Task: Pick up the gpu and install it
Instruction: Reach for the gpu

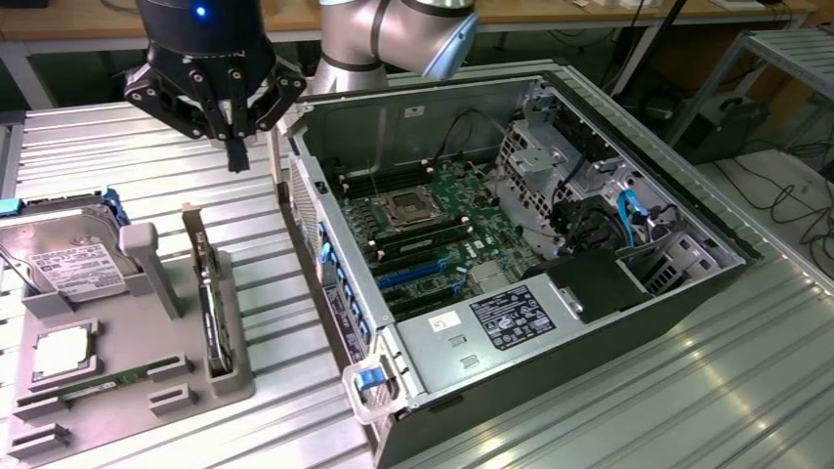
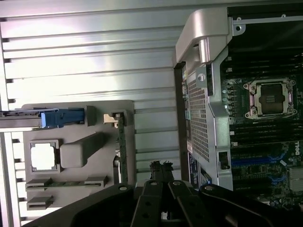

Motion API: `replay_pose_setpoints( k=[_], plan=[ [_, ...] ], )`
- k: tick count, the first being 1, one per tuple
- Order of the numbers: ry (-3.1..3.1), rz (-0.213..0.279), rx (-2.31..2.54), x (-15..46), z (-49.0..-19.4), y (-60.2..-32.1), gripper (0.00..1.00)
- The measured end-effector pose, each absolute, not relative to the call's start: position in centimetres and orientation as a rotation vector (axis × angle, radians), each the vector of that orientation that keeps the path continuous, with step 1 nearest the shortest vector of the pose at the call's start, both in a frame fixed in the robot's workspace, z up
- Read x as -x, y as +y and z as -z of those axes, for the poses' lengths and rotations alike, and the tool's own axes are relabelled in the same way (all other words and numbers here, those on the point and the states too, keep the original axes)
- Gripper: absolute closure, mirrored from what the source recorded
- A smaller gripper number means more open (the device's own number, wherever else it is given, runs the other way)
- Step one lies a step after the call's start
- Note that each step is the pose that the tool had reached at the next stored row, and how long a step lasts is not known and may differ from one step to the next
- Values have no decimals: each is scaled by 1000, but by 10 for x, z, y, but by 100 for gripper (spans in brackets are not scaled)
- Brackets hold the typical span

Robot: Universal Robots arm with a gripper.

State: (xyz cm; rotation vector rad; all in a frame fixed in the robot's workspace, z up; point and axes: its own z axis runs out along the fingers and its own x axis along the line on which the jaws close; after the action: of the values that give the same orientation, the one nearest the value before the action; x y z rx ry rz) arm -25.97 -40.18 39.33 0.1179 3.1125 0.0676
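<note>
The gpu stands on its long edge in a slot of the grey holder at the exterior view's left. Its silver bracket end is toward the far side, and nothing is touching it. In the wrist view I see it edge-on as a thin dark line along the side of the holder. So the pick-up is not done. The card sits in its rest beside the hard drive, the processor and the memory stick, which lie in their own places in the same holder. My pincer hangs above the ribbed metal desk, between the holder and the open computer case. It is near the bracket end of the card, but higher and off to one side, clearly apart from it. Its fingers are pressed together and hold nothing; the wrist view shows the tips meeting over bare desk. Inside the case the motherboard lies exposed, and the blue slots carry no card that I can make out. I judge the task barely begun: the grasp, the lift, the carry across to the case and the seating in a slot all remain.
</note>
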Motion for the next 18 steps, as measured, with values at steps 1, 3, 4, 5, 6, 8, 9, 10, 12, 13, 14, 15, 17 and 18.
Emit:
replay_pose_setpoints(
  k=[1,3,4,5,6,8,9,10,12,13,14,15,17,18],
  plan=[
    [3112,-68,-118,261,-393,-402,89],
    [3113,-68,-118,262,-393,-402,89],
    [3113,-68,-118,263,-393,-402,89],
    [3113,-68,-118,265,-393,-402,89],
    [3112,-68,-118,265,-393,-402,89],
    [3112,-68,-118,267,-393,-402,89],
    [3112,-68,-118,268,-393,-402,89],
    [3112,-68,-118,269,-393,-402,89],
    [3112,-68,-118,271,-393,-402,89],
    [3112,-68,-118,272,-393,-402,89],
    [3112,-68,-118,273,-393,-402,89],
    [3113,-68,-118,274,-393,-402,89],
    [3113,-68,-118,276,-393,-403,89],
    [3113,-68,-118,277,-393,-403,89]
  ],
)
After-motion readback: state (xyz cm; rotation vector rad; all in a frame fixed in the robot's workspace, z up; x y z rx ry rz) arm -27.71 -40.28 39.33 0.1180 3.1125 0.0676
